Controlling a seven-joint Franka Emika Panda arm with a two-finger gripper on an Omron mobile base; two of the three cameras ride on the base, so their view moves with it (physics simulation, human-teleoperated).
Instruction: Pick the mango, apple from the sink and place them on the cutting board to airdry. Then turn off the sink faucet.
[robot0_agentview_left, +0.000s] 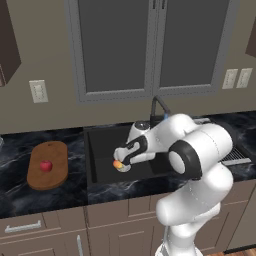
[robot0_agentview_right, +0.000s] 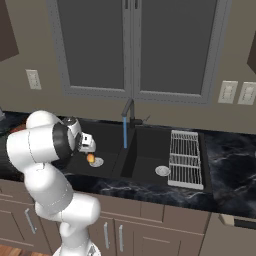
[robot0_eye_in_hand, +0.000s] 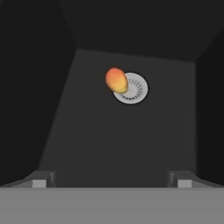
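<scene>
1. Gripper (robot0_eye_in_hand: 112, 181) hangs over the left basin of the sink (robot0_agentview_left: 100, 150), jaws spread wide apart, nothing between them.
2. Mango (robot0_eye_in_hand: 116, 80) lies on the basin floor, touching the edge of the round silver drain (robot0_eye_in_hand: 133, 89), well ahead of the fingertips (robot0_eye_in_hand: 39, 183).
3. Apple (robot0_agentview_left: 46, 165) sits on the cutting board (robot0_agentview_left: 50, 177), on the counter left of the sink.
4. Sink faucet (robot0_agentview_right: 128, 111) stands behind the divider, a blue stream (robot0_agentview_right: 124, 134) running down from its spout.
5. Wire rack (robot0_agentview_right: 185, 159) rests over the right basin.
</scene>
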